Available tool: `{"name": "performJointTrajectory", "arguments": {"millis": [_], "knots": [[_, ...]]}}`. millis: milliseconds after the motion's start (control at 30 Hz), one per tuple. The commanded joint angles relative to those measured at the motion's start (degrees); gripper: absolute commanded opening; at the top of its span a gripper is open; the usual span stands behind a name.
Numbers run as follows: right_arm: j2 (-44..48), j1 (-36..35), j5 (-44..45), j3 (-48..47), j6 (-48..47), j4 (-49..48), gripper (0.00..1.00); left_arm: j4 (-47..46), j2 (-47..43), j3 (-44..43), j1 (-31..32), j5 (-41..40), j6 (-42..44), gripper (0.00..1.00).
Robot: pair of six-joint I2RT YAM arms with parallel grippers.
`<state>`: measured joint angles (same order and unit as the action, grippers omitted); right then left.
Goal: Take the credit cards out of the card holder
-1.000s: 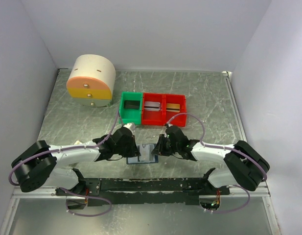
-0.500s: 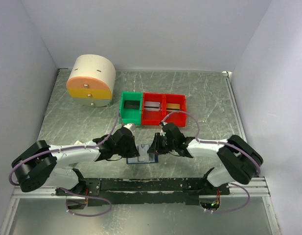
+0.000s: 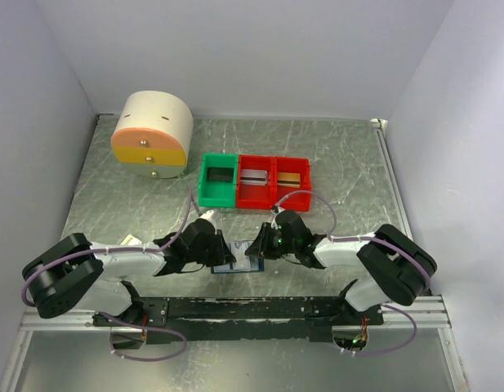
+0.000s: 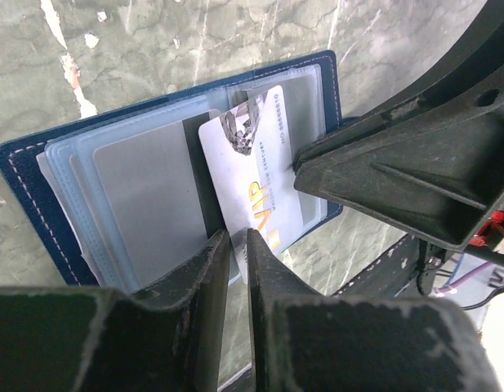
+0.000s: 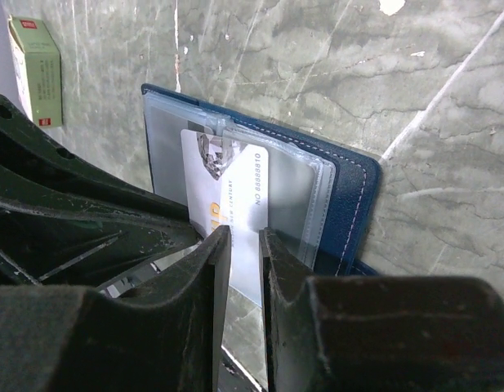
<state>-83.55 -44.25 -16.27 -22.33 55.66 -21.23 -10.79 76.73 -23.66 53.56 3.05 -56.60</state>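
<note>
Card holder (image 4: 39,188) lies open flat on bench (image 3: 350,163), right under both grippers, lining up. One credit card (image 4: 260,171), pale w/ gold lettering, is partway out of its clear sleeve. A grey card (image 4: 153,196) sits fully sleeved ahead-left of left gripper (image 4: 238,245).

Left gripper: jaws a thin slit apart, tips at the loose card's near corner. Can't tell if it's clamped or just touched.

Right gripper (image 5: 245,237): also a thin slit, and card face shows through the gap. From the left wrist cam its tip meets the card's right-hand edge. Pinch vs. press: can't tell.

Key relation: the card's long axis runs roughly along each gripper's finger line. Free end is at the tips, seated end straight ahead under the sleeve mouth. Both arms are about equally near; the left has the corner, the right the side edge.

Judgement: extraction is mid-way. The pull prob. needs to go back along the long axis, w/ the other arm pinning the holder, else the holder drags along.
</note>
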Motion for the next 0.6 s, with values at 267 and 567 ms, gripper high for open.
{"name": "performJointTrajectory", "arguments": {"millis": [267, 567], "knots": [[-3.49, -0.32, 0.62, 2.53, 0.61, 1.2, 0.22, -17.86, -0.57, 4.04, 0.06, 5.46, -5.3, 0.32], [-2.55, -0.31, 0.03, 2.89, 0.8, 1.0, 0.22, -26.28, 2.56, 4.67, 0.06, 10.47, -6.19, 0.31]]}}
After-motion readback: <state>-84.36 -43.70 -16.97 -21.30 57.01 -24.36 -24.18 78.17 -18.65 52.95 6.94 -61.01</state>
